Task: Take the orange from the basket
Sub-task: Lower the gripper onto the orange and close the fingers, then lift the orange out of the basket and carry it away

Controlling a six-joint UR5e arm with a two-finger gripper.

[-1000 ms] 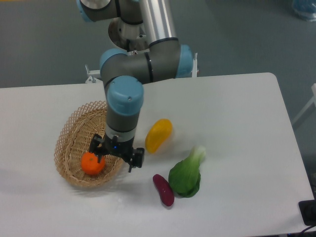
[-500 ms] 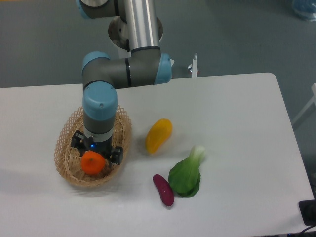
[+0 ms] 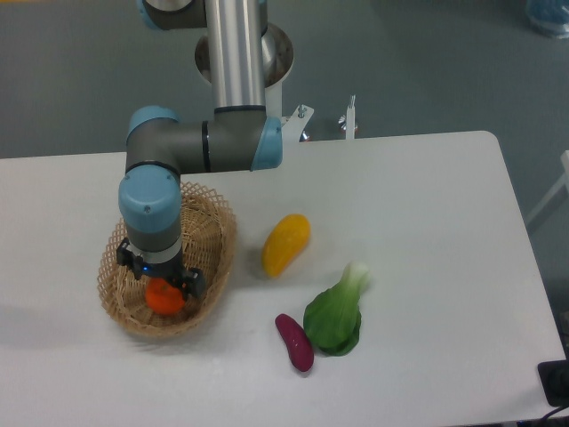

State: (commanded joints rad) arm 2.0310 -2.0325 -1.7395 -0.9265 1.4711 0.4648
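White table [image 3: 427, 205] filling the frame, two-finger gripper [image 3: 160, 283] hanging directly over the small round bright-orange fruit [image 3: 164, 298] sitting in the oval tan wicker basket [image 3: 218, 233] at lower left, likely lining up a grasp, jaws wide open.

The orange [image 3: 163, 298] is bright orange. The basket [image 3: 213, 233] is tan and woven. The desk [image 3: 427, 222] is white. The mango [image 3: 285, 243] is yellow.

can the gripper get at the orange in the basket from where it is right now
Probably yes. The gripper hangs right over the orange inside the basket, and nothing else lies in the basket to block it. Its fingers straddle the fruit.
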